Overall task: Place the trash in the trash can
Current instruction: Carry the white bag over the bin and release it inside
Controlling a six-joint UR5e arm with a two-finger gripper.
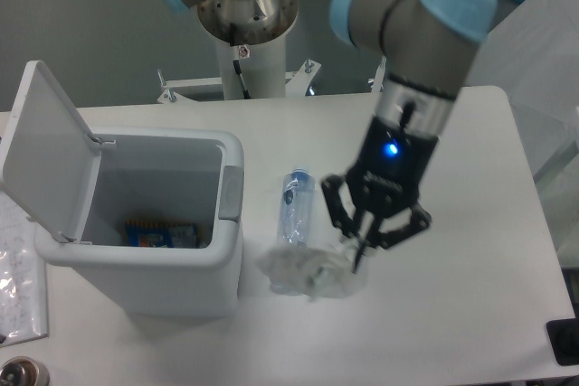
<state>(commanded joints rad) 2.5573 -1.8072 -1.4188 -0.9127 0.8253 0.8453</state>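
Note:
The white trash can [145, 264] stands at the left of the table with its lid [45, 146] swung open to the left. A blue snack packet [161, 235] lies inside it. A slim clear crushed bottle with a blue label [295, 206] lies on the table just right of the can. A crumpled clear wrapper [306, 272] hangs in the air in front of the bottle. My gripper [359, 252] hangs over the wrapper's right end, its fingertips close together at the wrapper's edge. They pinch it.
The arm's base column [246, 33] stands at the back of the table. A clear bag [18, 277] lies at the left edge beside the can. A dark object [563, 343] sits at the front right corner.

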